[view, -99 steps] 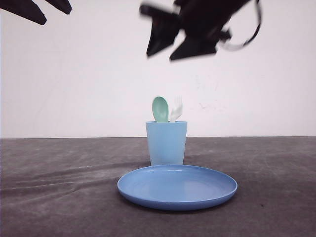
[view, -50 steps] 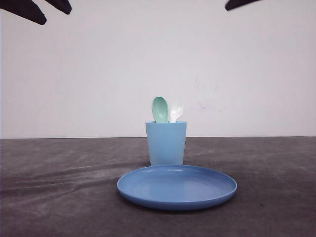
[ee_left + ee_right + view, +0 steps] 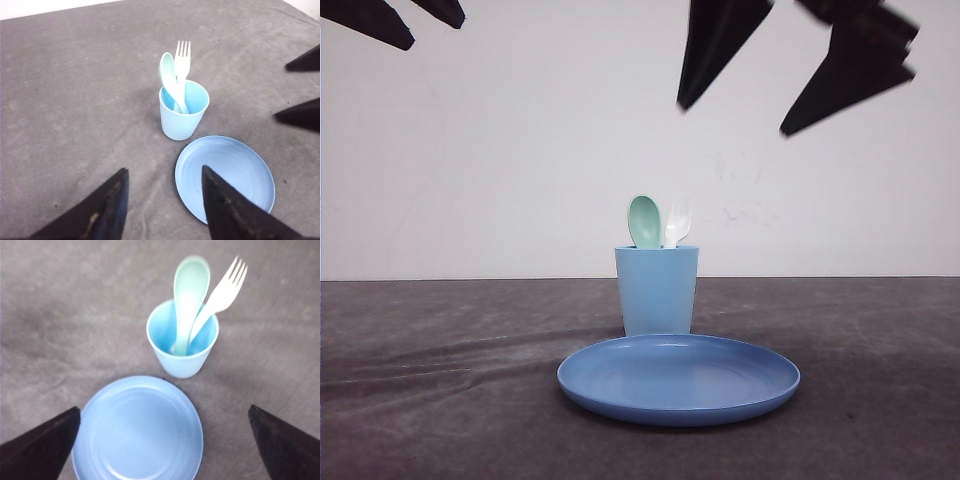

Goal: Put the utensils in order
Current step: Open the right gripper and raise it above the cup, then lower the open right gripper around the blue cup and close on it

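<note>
Blue plastic sits nearest us in the front view: the round plate [image 3: 678,379] lies flat on the grey table [image 3: 440,380], empty. Just behind it, close to its far rim, we see the light blue cup [image 3: 657,289] standing upright. Inside the cup stand both utensils, bowl and tines up: the mint-green spoon [image 3: 644,221] on the left and the white fork [image 3: 677,222] just beside it on the right, the two leaning together above the cup's rim. From the right wrist view we look down on the spoon [image 3: 189,300] and fork [image 3: 221,294] resting in the cup [image 3: 182,342], with the plate [image 3: 137,430] near it.

Higher up, well above the cup, our right gripper [image 3: 790,70] hangs with its fingers spread wide and nothing between them. At the top left corner our left gripper [image 3: 400,20] also hangs clear of everything; in its wrist view its fingers [image 3: 107,210] stand apart, grasping nothing.
</note>
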Robot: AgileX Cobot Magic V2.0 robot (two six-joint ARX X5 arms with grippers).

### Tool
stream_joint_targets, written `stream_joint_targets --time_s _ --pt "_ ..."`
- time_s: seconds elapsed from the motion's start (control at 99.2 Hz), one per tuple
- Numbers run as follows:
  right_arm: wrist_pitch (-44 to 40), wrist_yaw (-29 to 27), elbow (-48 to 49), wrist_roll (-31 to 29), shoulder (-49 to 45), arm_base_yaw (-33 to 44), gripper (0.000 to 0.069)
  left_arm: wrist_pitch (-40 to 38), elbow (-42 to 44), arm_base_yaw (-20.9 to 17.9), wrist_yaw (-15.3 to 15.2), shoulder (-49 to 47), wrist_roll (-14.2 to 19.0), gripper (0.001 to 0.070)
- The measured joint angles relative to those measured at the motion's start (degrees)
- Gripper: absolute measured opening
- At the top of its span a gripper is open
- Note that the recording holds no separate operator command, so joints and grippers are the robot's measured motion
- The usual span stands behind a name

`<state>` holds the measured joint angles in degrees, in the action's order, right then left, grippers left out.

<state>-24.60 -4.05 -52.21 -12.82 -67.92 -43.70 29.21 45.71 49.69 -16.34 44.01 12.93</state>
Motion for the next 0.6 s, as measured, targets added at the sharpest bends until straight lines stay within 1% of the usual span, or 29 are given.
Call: stream_joint_targets --time_s 0.111,0.353,0.605 --pt "1.86 -0.11 0.26 -1.16 -4.55 -0.55 0.0679 0.04 0.0 0.0 0.0 -0.02 0.02 0.0274" --pt "8.63 -0.33 0.31 -3.98 -13.68 -0.57 0.0679 0.74 0.0 0.0 0.0 -0.07 0.0 0.0274" --pt "15.85 -0.31 0.31 -6.91 -20.61 -0.57 0.0679 1.84 0.0 0.0 0.0 -0.07 0.02 0.0274"
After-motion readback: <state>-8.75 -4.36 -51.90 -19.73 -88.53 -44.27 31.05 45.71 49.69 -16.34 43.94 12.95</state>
